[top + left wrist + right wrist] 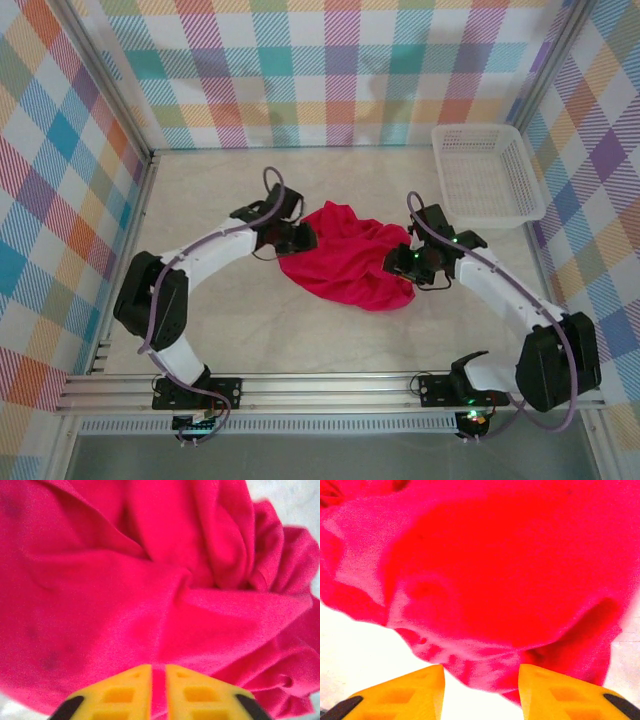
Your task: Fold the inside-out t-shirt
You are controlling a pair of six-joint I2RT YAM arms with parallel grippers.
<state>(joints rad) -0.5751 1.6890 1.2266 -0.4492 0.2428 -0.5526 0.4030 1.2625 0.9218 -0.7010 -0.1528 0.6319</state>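
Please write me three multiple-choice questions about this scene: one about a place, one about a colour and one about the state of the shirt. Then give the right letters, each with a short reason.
1. Where does the white basket stand?
A. at the far right corner of the table
B. between the arm bases
C. at the far left corner

2. What colour are the fingers in the wrist views?
A. blue
B. yellow
C. white

3. How does the red t-shirt lie?
A. folded flat
B. hanging over a wall
C. crumpled in a heap between the two arms

Answers:
1 A: the top view shows it at the back, by the right wall.
2 B: both wrist views show yellow fingers.
3 C: the cloth is bunched with many creases.
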